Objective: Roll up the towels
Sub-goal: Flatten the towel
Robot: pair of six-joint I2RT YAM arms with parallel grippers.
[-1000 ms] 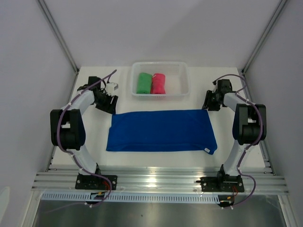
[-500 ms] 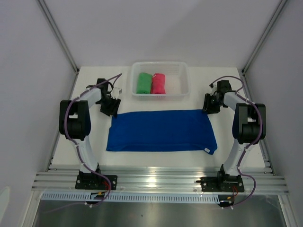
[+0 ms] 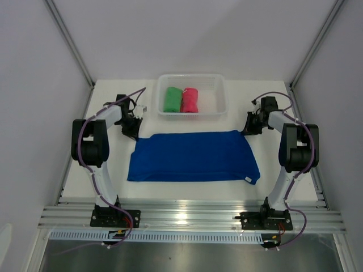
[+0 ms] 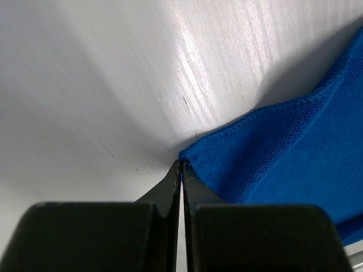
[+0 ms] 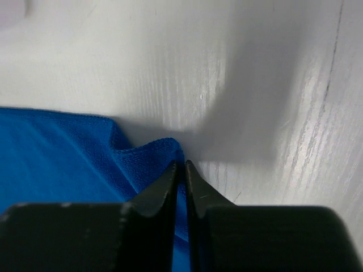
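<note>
- White table inside a pale-walled booth; blue towel lies flat across the middle, long side running left-right, between the two arms.
- Left gripper is down at the towel's far-left corner, jaws pressed together w/ no gap showing. It prob. nips the very edge of the hem, but the wrist view is too tight to be sure.
- Right gripper is at the far-right corner, jaws nearly together & clamped on a small raised fold of blue cloth.
- Why placed so: both grippers on the far edge, one per corner, looks like the setup for turning that edge over evenly so the roll starts straight, w/o skewing.
- Blue towel: plain royal-blue microfibre, stitched hem, mostly smooth; slight pucker at each far corner, near-right corner a bit dog-eared w/ a small pale tag.
- Green towel & pink-red towel sit rolled, side by side & touching, in the left part of the white basket just beyond the blue one.
- Judgement: two of three done; blue roll not yet begun.
</note>
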